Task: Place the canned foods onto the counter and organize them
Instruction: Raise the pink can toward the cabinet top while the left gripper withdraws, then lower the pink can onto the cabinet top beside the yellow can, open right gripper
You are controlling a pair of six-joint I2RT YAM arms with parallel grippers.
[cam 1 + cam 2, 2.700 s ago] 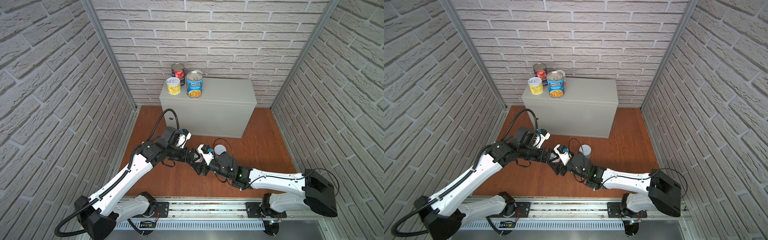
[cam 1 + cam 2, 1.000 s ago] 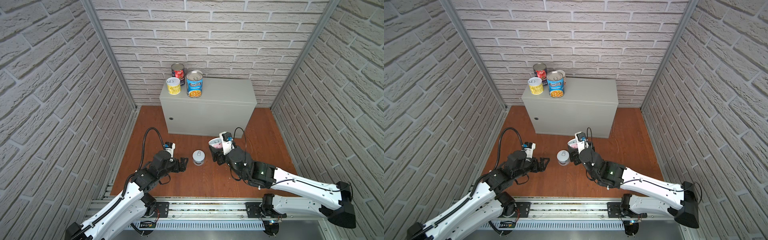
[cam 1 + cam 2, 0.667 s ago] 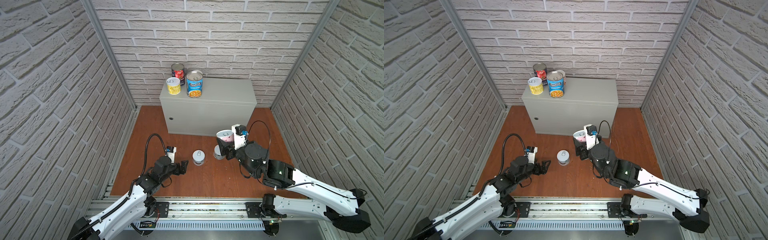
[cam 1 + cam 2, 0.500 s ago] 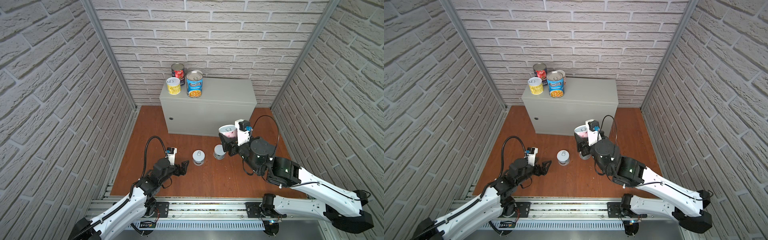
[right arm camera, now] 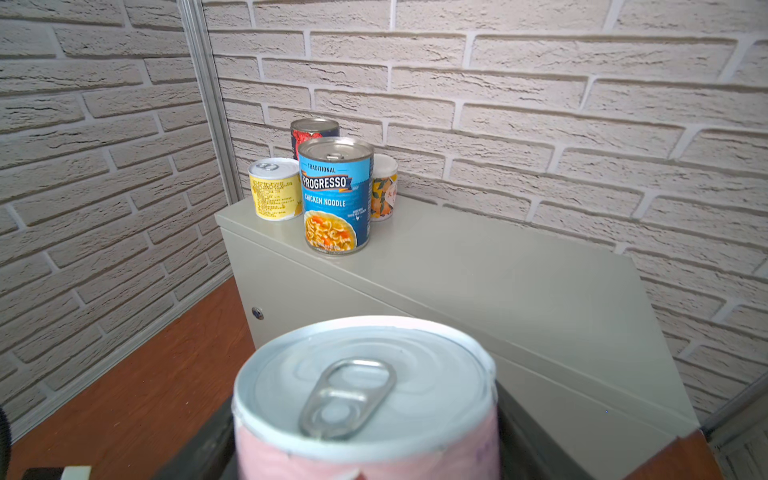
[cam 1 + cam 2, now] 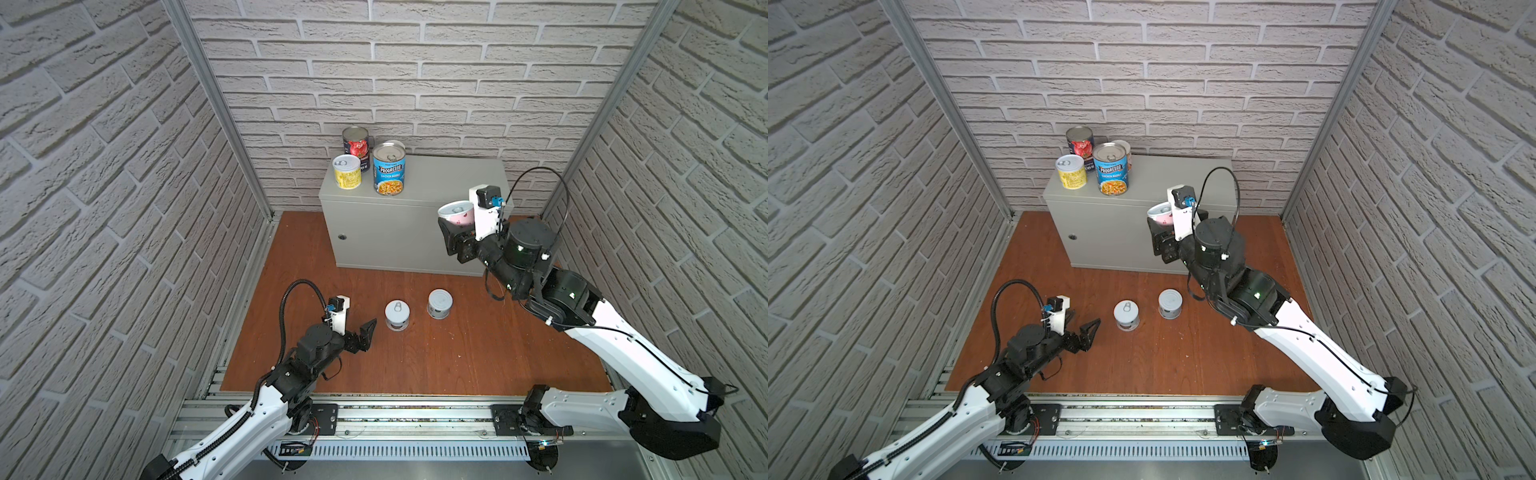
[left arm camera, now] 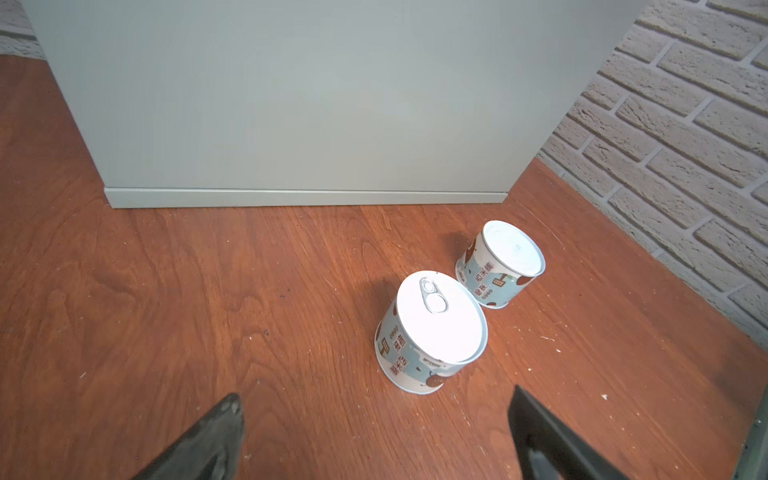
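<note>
Brick-walled booth, wooden floor: at seven o'clock the left tool has pulled back, jaws apart and empty, facing the ring-pull can and the plain-lidded can at six. Further in, at two o'clock, the right tool — clamped on the pink can — has raised it off the floor to the worktop edge. Progresso soup and three more cans crowd its eleven-o'clock corner — this one would make five.
</note>
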